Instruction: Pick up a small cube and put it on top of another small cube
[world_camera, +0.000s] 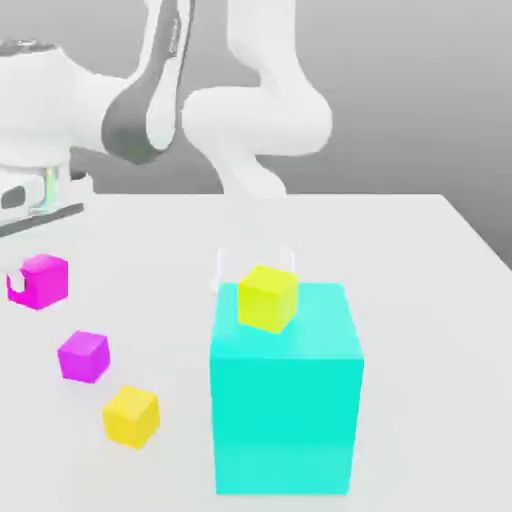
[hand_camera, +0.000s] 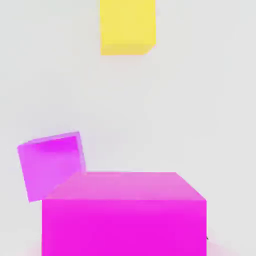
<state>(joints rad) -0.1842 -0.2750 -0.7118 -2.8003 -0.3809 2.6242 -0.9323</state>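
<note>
A small magenta cube (world_camera: 46, 280) is at the exterior view's left, right under my hand, and a pale finger (world_camera: 12, 287) cuts into its side. My gripper (world_camera: 36, 272) is shut on this small cube. In the hand view the same cube (hand_camera: 125, 215) looms large and close. The other small magenta cube (world_camera: 83, 356) lies on the table a short way in front of it, apart from it. It appears turned at an angle in the hand view (hand_camera: 50, 165).
A large cyan cube (world_camera: 285, 400) stands in the middle of the white table (world_camera: 420, 260), with a small yellow cube (world_camera: 268, 297) on its top. Another small yellow cube (world_camera: 131, 415) (hand_camera: 127, 25) lies in front of the free magenta cube. The arm's base rises at the back.
</note>
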